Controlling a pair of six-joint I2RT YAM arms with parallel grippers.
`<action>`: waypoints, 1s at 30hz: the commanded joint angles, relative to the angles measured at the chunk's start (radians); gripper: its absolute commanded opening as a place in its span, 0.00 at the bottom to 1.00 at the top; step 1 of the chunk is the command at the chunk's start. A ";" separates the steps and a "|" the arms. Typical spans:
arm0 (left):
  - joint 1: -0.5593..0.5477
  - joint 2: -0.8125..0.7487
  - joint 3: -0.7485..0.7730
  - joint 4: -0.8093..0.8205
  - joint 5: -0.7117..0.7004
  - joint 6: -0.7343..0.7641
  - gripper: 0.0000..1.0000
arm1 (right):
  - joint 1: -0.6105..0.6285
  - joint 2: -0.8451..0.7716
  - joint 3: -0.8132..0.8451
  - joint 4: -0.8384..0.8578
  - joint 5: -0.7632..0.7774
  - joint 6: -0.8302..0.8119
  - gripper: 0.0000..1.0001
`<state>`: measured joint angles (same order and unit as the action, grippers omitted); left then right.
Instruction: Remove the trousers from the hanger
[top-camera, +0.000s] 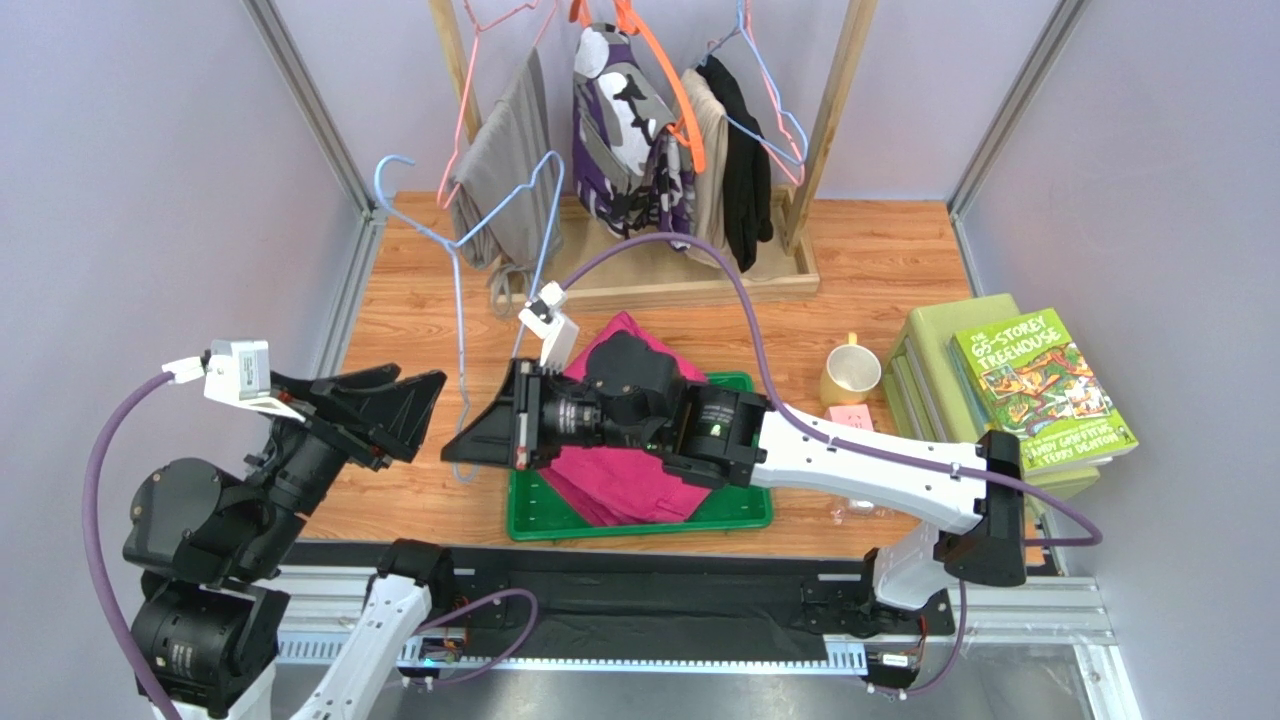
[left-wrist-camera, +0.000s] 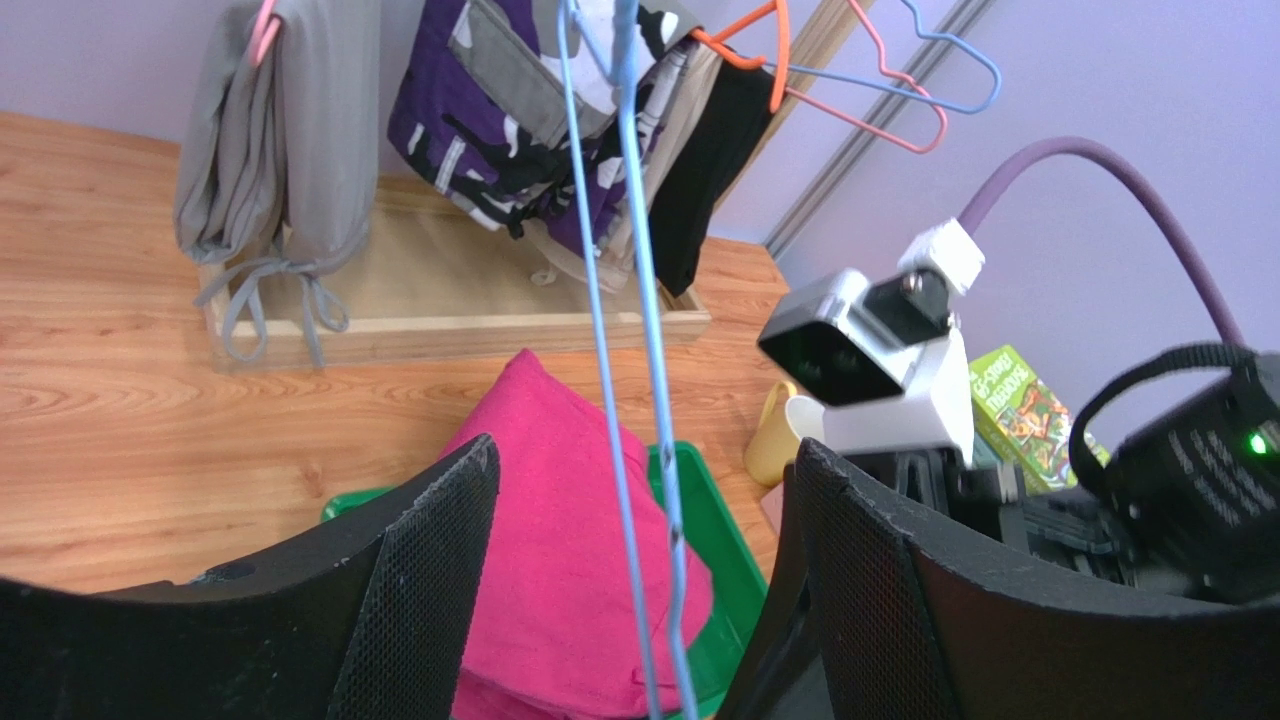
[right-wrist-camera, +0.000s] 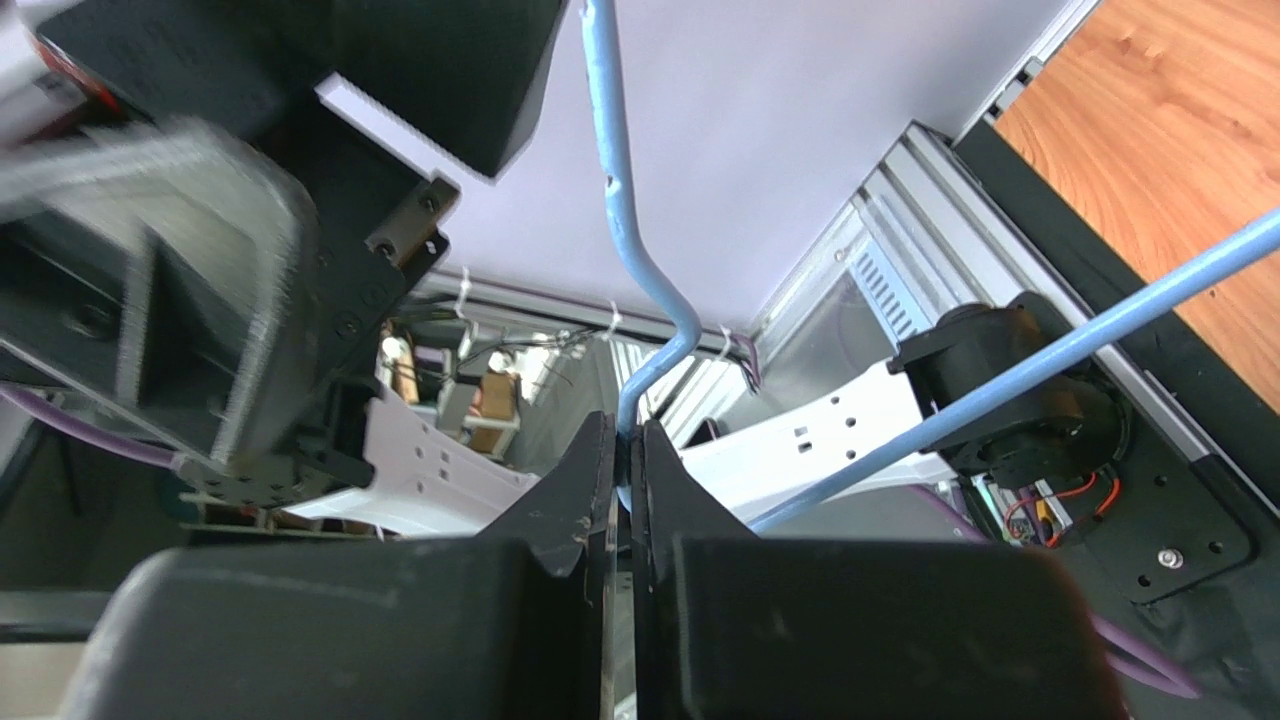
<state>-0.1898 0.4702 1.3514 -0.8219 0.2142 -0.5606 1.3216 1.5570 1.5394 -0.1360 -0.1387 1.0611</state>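
The light-blue wire hanger (top-camera: 458, 255) stands upright and bare over the wooden table, left of the green tray (top-camera: 751, 510). My right gripper (top-camera: 451, 449) is shut on its lower wire; in the right wrist view the fingers (right-wrist-camera: 579, 495) pinch the blue wire (right-wrist-camera: 631, 255). The magenta-pink trousers (top-camera: 631, 480) lie folded in the tray, partly under my right arm, off the hanger. My left gripper (top-camera: 425, 413) is open just left of the hanger. In the left wrist view the two hanger wires (left-wrist-camera: 639, 375) run between its spread fingers (left-wrist-camera: 436, 570), untouched, with the trousers (left-wrist-camera: 556, 525) behind.
A wooden rack at the back holds grey trousers (top-camera: 504, 165), a purple-white garment (top-camera: 631, 128) on an orange hanger, a black garment and spare wire hangers. A yellow mug (top-camera: 851, 371), a pink note and stacked books (top-camera: 1037, 383) sit right of the tray.
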 joint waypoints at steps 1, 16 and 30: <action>0.000 -0.021 0.031 -0.013 -0.009 0.059 0.78 | -0.071 -0.066 -0.030 0.127 -0.102 0.060 0.00; 0.000 0.196 0.017 0.246 0.459 -0.163 0.71 | -0.099 -0.176 -0.108 0.188 -0.265 -0.029 0.00; 0.000 0.173 -0.173 0.641 0.686 -0.469 0.47 | -0.119 -0.247 -0.199 0.245 -0.340 -0.024 0.00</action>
<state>-0.1902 0.6464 1.1885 -0.3180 0.8173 -0.9375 1.2114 1.3399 1.3499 0.0212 -0.4446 1.0496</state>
